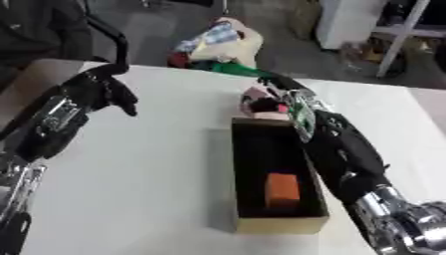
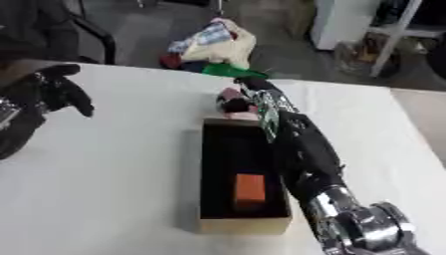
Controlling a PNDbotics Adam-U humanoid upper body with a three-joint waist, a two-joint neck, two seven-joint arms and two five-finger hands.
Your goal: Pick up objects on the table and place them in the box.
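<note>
A tan cardboard box (image 1: 280,225) with a dark inside lies on the white table (image 1: 157,174). An orange block (image 1: 281,190) rests in its near end. Just past the box's far end, my right hand (image 1: 277,97) reaches with open fingers over a pink and dark object (image 1: 258,104), with a bit of red showing. The right arm stretches along the box's right side. My left hand (image 1: 111,92) hovers at the left over the table, fingers hanging relaxed and holding nothing.
A heap of coloured bags and cloth, with a green piece (image 1: 228,67), lies at the table's far edge. A black chair (image 1: 104,30) stands at the far left. White shelving (image 1: 375,25) stands behind on the right.
</note>
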